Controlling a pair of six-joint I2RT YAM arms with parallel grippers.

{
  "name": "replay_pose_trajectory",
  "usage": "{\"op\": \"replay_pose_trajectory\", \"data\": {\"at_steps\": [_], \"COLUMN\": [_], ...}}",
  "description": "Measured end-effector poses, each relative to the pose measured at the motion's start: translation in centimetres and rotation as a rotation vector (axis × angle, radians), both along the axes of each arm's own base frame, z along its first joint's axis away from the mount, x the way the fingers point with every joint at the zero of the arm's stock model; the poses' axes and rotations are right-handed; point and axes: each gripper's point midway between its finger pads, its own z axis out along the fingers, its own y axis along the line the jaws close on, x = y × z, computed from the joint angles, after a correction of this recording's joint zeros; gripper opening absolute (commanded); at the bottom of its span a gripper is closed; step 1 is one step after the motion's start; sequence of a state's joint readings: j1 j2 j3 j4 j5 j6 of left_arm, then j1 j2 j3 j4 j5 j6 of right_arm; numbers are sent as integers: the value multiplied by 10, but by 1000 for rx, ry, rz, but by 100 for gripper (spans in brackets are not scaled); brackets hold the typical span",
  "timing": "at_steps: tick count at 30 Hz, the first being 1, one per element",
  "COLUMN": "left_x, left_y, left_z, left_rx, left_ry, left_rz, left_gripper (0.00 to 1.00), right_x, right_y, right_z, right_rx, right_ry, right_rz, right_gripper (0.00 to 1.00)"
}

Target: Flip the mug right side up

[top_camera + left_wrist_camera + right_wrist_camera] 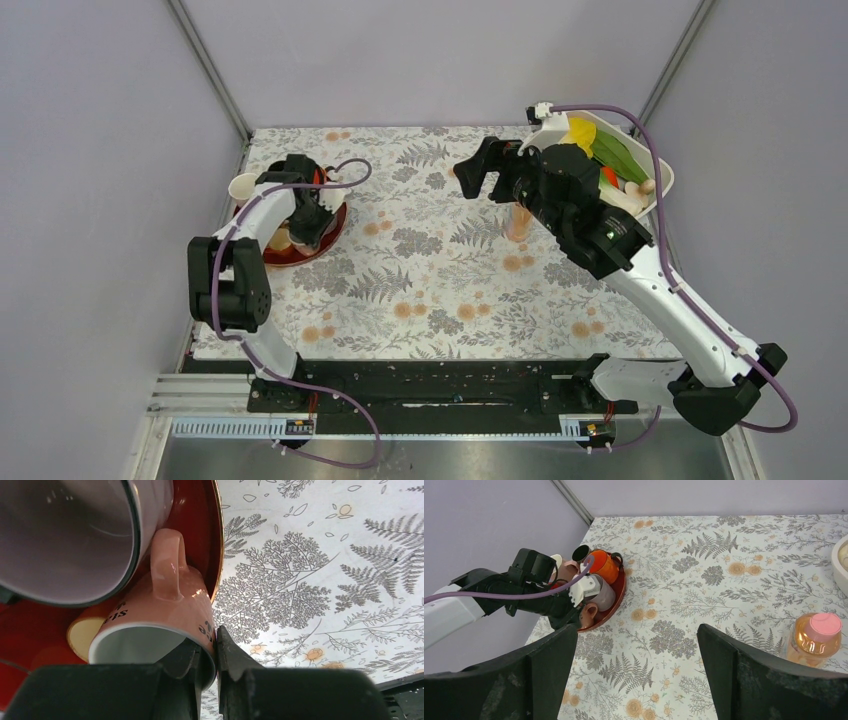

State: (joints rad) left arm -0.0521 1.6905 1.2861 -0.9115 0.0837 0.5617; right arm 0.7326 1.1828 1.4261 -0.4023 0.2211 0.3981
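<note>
One thin pinch on the rim is all the closed left hand (pixel 216 655) has on the pink mug (pixel 165 605), standing upright on the red plate (pixel 202 530) at the table's (pixel 440 300) nine o'clock, so it may slip or knock the grey mug (pixel 65 535) just beside its handle, while the right hand (pixel 636 630) hangs wide open.

The mug (pixel 165 605) stands in the tray (pixel 204 535) beside another cup (pixel 60 535), at the table (pixel 440 290) left side
</note>
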Motion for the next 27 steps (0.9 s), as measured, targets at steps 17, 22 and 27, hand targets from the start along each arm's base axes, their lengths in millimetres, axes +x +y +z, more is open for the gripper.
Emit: {"op": "replay_pose_trajectory", "data": {"at_steps": [17,22,27], "left_x": [14,9,-10], "left_y": [-2,-14,-30], "left_z": [-5,36,128], "left_rx": [-5,-79,-195], "left_ry": [-1,-78,-333], "left_rz": [-41,-27,14], "left_gripper": [65,70,74], "right_x": [-3,3,12], "right_y": [-7,-25,-78], "right_z": [-14,-33,-67], "right_rx": [-69,-186,-262], "right_ry": [20,67,149], "right_rz": [-4,-78,-220], "right_gripper": [100,99,99]}}
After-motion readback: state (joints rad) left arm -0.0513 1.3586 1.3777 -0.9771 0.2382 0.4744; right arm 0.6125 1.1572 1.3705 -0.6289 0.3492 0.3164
